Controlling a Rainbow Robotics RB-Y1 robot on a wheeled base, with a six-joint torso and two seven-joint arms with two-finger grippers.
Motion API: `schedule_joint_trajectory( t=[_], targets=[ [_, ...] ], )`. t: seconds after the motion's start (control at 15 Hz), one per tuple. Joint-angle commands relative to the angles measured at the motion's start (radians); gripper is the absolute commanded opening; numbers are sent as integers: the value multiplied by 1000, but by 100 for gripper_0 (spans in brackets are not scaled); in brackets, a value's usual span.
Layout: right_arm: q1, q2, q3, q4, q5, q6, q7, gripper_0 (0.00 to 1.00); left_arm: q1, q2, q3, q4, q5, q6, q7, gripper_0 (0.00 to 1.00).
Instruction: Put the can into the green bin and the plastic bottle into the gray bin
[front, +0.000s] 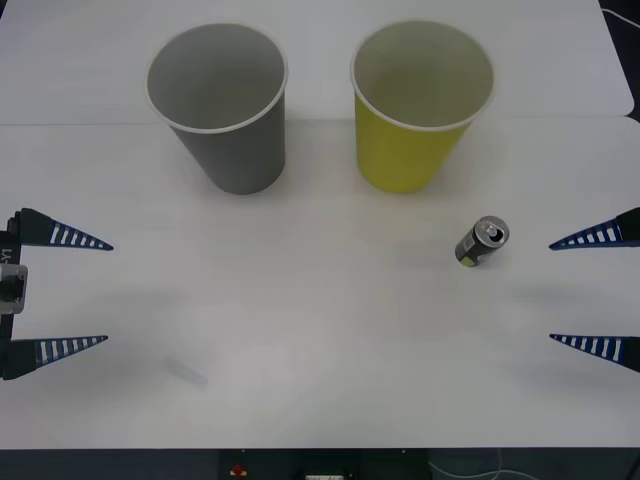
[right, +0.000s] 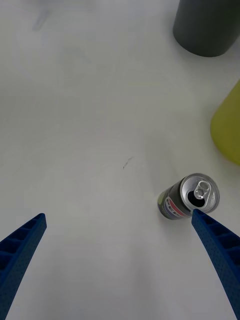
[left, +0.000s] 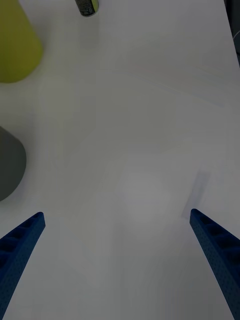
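The right gripper (front: 597, 290) waits at the right edge of the front view with its 2 blue ribbed fingers spread wide, and nothing is between them. Just left of it, in the middle right of the frame, the small dark gray drink can with a silver pull-tab top (front: 482, 241) stands on the white table (front: 320, 330), touching nothing. In the right wrist view the can (right: 189, 197) stands just beside 1 fingertip.

The left gripper (front: 60, 292) is at the left edge, also spread and empty.

In the upper part of the frame stand the large yellow-green paper cup, the green bin (front: 415, 105), at the right of centre, and the large gray paper cup, the gray bin (front: 222, 105), at the left of centre. Both look empty inside.

I judge that no step is done: the can is not yet gripped. I cannot find a plastic bottle with certainty.
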Motion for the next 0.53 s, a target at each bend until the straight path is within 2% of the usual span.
schedule_joint_trajectory(
  t=[0.07,0.53],
  targets=[
    [0,0,0,0,0,0,0,100,0,0,0,0,0,0,0,100],
    [1,-1,-17,67,-60,12,12,100,0,0,0,0,0,0,0,100]
  ],
)
